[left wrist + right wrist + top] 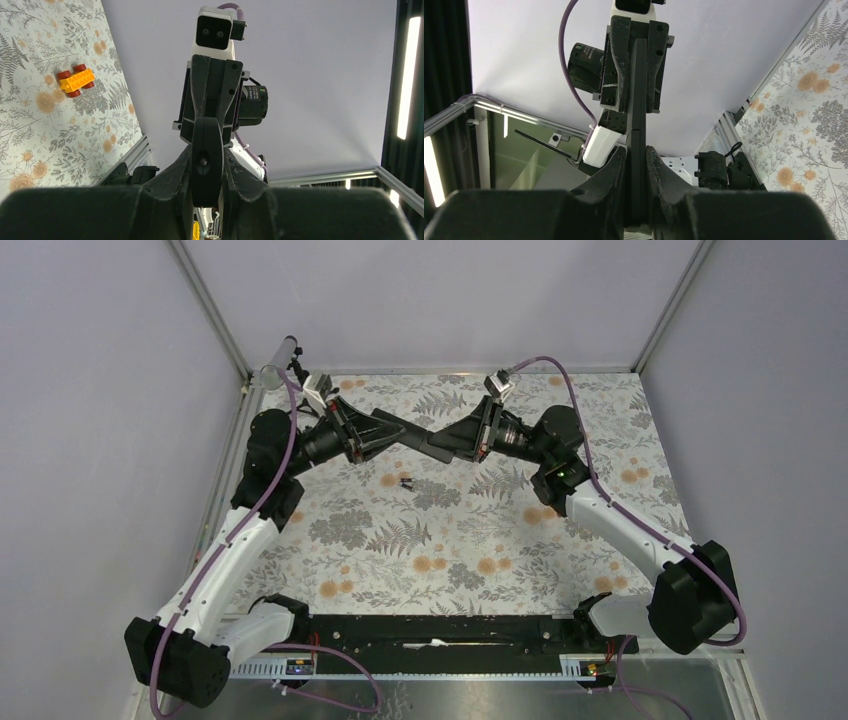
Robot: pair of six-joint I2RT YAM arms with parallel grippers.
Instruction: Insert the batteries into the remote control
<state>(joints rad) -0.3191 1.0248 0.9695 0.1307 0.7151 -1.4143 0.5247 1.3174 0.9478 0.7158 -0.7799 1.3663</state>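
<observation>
Ends of the remote control [639, 127] vanish inside left claw [206, 150] and right claw [637, 157], the left clamped tight, the right opening.

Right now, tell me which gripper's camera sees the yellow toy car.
The left gripper: its view shows the yellow toy car with red wheels on the table; the right gripper sees none.

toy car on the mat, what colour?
The toy car is yellow with red wheels; clearest in left wrist view.

High rear overview of table [450, 540]; two close, opposed wrist views.
</observation>
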